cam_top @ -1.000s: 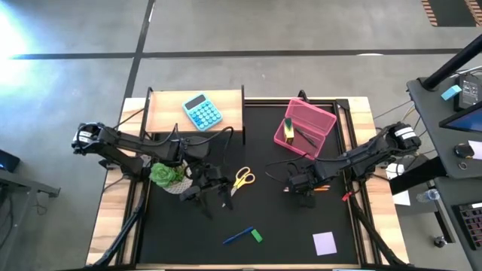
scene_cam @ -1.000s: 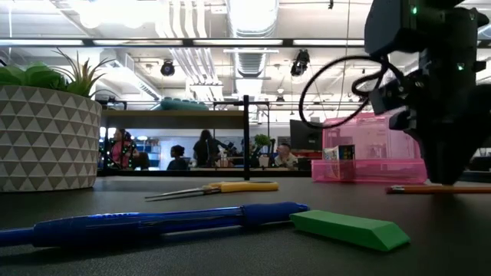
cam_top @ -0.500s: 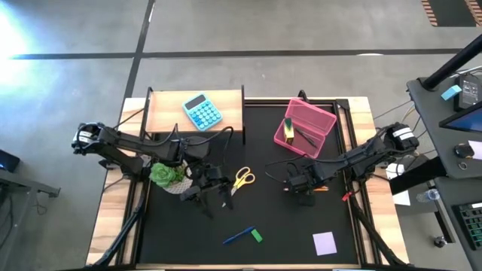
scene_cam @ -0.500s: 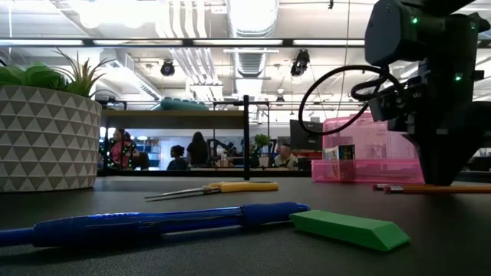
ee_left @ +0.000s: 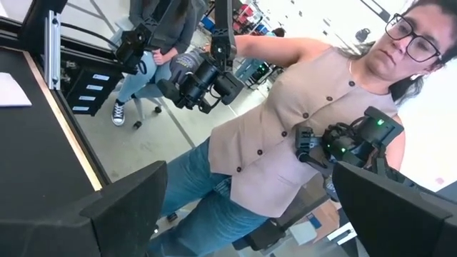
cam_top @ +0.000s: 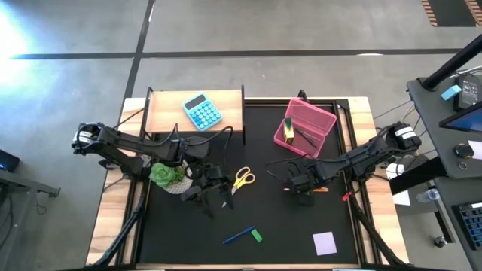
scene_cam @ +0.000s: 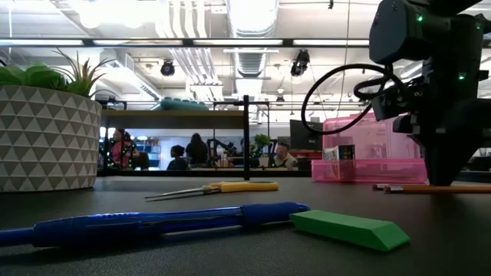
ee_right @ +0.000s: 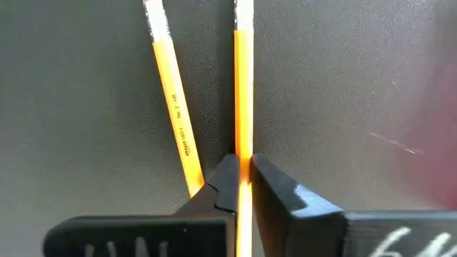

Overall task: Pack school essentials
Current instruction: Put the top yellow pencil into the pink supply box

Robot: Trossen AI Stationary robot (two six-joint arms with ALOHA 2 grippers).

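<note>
Two orange pencils (ee_right: 175, 107) lie side by side on the black mat (cam_top: 286, 233), right of centre. My right gripper (cam_top: 303, 196) stands over them, pointing down, shut on one pencil (ee_right: 243, 86). My left gripper (cam_top: 213, 197) hangs open above the mat beside the potted plant (cam_top: 167, 175), holding nothing. The yellow-handled scissors (cam_top: 242, 178) lie flat between the arms. A blue pen (cam_top: 238, 236), a green eraser (cam_top: 257, 235) and a lilac note pad (cam_top: 324, 242) lie near the front edge. The open pink box (cam_top: 303, 128) holds a small yellow box (cam_top: 288, 126). My right gripper pinches one orange pencil's shaft (ee_right: 243, 153) between its two fingertips (ee_right: 227, 178). The fingers come from above, pointing down, one on each side of the shaft. The pencil (scene_cam: 430, 187) lies level on the mat, with the second pencil close beside it.
A blue calculator (cam_top: 202, 111) sits on the wooden shelf (cam_top: 162, 113) at the back left. The plant's patterned pot (scene_cam: 46, 138) stands close to my left arm. A person (ee_left: 300, 114) shows beyond the table in the left wrist view.
My right gripper has shut on one pencil. In the low view the pencils' ends have slid a little toward the table's left, and a second end now shows beside the first.
</note>
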